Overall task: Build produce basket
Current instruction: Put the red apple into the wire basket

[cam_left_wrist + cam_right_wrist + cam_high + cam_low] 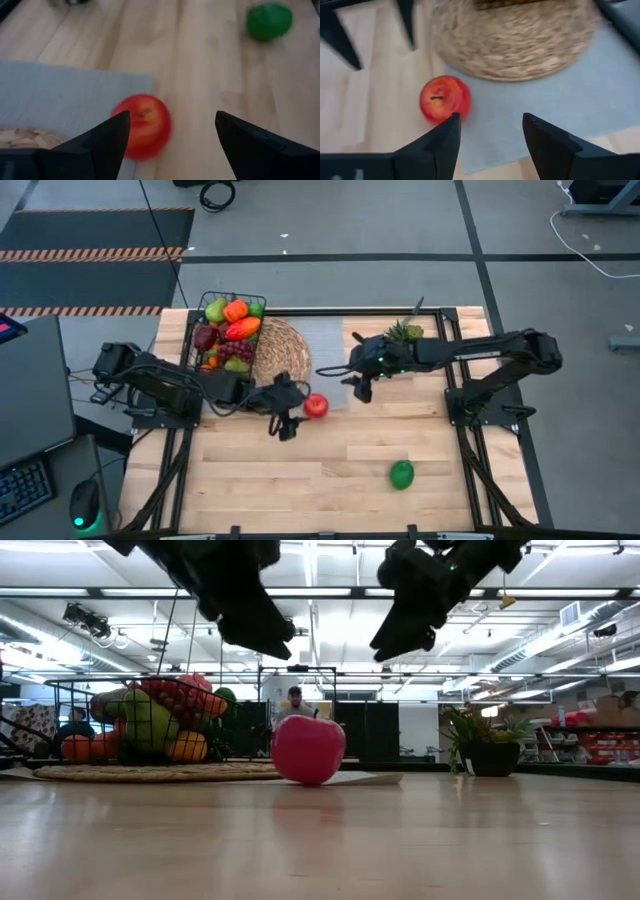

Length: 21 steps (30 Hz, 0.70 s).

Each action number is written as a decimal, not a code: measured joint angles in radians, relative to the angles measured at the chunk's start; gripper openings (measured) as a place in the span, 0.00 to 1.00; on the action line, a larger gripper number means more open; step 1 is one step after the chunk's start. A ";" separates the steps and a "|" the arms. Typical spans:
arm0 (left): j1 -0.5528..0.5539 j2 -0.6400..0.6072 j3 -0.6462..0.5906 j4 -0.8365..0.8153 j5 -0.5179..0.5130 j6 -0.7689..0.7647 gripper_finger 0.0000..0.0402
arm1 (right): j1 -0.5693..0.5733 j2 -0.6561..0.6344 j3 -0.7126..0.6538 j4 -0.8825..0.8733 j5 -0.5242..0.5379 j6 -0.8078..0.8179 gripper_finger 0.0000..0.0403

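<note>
A red apple (pixel 316 406) sits at the near corner of a grey mat, also seen as the apple (pixel 142 125) and the apple (pixel 445 98). A green lime (pixel 402 474) lies alone on the wood, nearer the table's near edge. The black wire basket (pixel 230 330), piled with produce, stands on the round woven mat at the far left. My left gripper (pixel 285 420) hovers open just left of the apple, above the table. My right gripper (pixel 362 385) hovers open to the apple's right and farther back. In the low view both grippers hang well above the apple (pixel 307 749).
The round woven mat (pixel 515 40) and the grey mat (pixel 570 100) lie left of centre, toward the table's far edge. A spiky potted plant (pixel 405 332) stands at the far edge behind my right arm. Bare wood spreads over the table's near half.
</note>
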<state>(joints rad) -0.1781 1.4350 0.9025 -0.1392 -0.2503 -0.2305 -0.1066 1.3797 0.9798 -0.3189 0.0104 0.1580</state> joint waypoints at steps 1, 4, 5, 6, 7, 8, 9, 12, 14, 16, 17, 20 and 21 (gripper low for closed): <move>-0.011 0.002 -0.002 0.003 0.000 0.031 0.74 | 0.000 -0.015 0.000 -0.009 0.024 0.004 0.54; -0.038 0.032 0.000 0.088 -0.031 0.151 0.74 | 0.000 -0.046 -0.015 -0.004 0.073 0.016 0.53; -0.047 0.039 -0.002 0.093 -0.055 0.189 0.74 | 0.001 -0.051 -0.026 0.005 0.082 0.026 0.53; -0.053 0.052 -0.001 0.119 -0.078 0.221 0.74 | 0.002 -0.056 -0.042 0.024 0.089 0.041 0.52; -0.056 0.067 0.000 0.129 -0.100 0.244 0.74 | 0.003 -0.059 -0.062 0.041 0.095 0.054 0.52; -0.056 0.080 0.000 0.126 -0.124 0.259 0.74 | 0.007 -0.060 -0.083 0.067 0.100 0.064 0.52; -0.056 0.091 -0.001 0.123 -0.147 0.265 0.74 | 0.009 -0.060 -0.104 0.105 0.101 0.072 0.52; -0.039 0.133 -0.001 0.122 -0.206 0.254 0.74 | 0.019 -0.063 -0.167 0.174 0.101 0.077 0.52; -0.019 0.158 -0.002 0.124 -0.223 0.229 0.74 | 0.026 -0.067 -0.202 0.204 0.101 0.079 0.52; 0.003 0.175 -0.002 0.127 -0.224 0.201 0.74 | 0.036 -0.067 -0.232 0.248 0.101 0.079 0.52; 0.012 0.182 -0.002 0.131 -0.223 0.184 0.74 | 0.040 -0.067 -0.247 0.266 0.102 0.079 0.52; 0.033 0.197 -0.002 0.138 -0.205 0.163 0.74 | 0.055 -0.071 -0.274 0.289 0.102 0.078 0.52; 0.036 0.198 -0.003 0.141 -0.197 0.163 0.74 | 0.058 -0.074 -0.281 0.293 0.102 0.078 0.52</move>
<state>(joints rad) -0.1420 1.6332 0.8993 0.0016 -0.4474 -0.0680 -0.0487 1.3053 0.6992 -0.0262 0.1127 0.2362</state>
